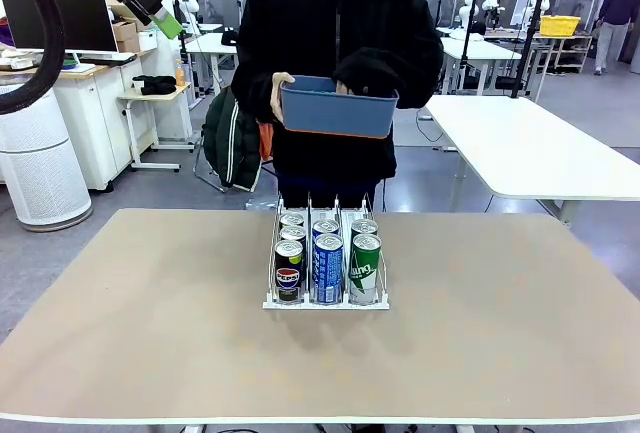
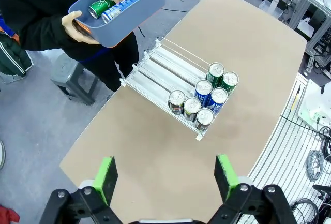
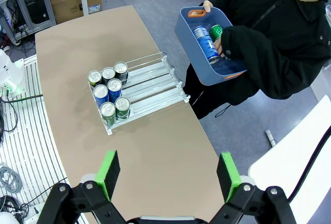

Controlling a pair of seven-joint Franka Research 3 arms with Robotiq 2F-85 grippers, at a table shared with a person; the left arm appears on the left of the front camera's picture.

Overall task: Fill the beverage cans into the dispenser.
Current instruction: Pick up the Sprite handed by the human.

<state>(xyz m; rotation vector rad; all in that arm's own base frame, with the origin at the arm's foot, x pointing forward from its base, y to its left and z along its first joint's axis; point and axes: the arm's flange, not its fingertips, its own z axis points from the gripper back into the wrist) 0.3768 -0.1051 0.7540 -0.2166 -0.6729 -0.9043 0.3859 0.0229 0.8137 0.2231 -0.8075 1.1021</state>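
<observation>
Standing well below open jaws (both): dispenser (image 1: pixel 325 305).

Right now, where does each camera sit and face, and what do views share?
Front: fixed on the robot's side, facing across the table at the person holding the bin; green pads at both top corners.
Left wrist: high above the table, looking down past the open left pincer at the dispenser.
Right wrist: likewise from the opposite side, past the open right pincer.
Shared: all show dispenser and bin; both wrists see cans inside it.
</observation>
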